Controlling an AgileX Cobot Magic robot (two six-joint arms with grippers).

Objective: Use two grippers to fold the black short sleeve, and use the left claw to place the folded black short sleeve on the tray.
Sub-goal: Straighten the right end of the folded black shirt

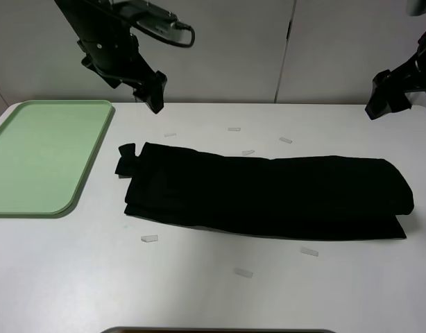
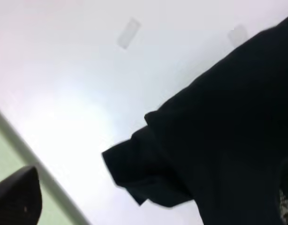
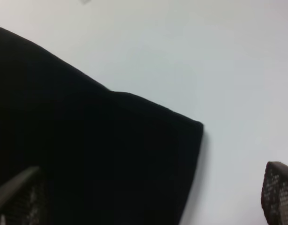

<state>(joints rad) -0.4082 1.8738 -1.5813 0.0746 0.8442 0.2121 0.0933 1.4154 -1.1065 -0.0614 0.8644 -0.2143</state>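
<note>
Tray: light green, flat on the table at the far left, nothing on it that I can see.
Left hand: released, holding nothing. It hangs above the table's back edge, between the tray and the garment's left end.
Black short sleeve: lies on the table right of the tray and apart from it. It is folded into one long band running left to right, with a small flap sticking out at its left end.
Pale tabs: several small ones scattered on the table around the garment.
Right hand: released and empty, raised near the right end of the band, clear of the cloth.
Step in hand: I judge the lengthwise folds done and the crosswise fold not yet made.
Next move: I would lower both hands onto the corners of one end and carry it over the other end. My left hand can then lift the bundle onto the tray.
</note>
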